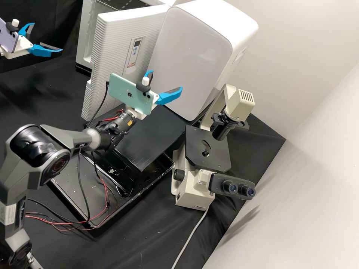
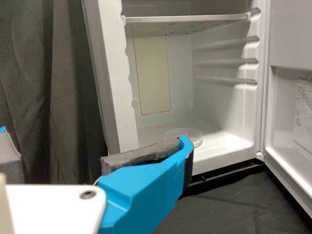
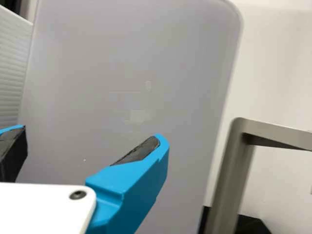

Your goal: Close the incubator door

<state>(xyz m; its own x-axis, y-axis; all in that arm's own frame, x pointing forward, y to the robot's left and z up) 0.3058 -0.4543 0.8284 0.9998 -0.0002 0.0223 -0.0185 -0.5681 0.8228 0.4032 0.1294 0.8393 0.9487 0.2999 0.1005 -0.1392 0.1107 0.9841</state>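
Incubator door found open, at 11 o'clock in the high view. Left hand at 10 o'clock, right hand near 12; both open, gripping nothing. Straying into the swing, the left hand could be trapped; a hard push could jolt the dish. Door: white, finely ribbed. Dish: round, clear. Shelf: flat. Pads: dark, rough.
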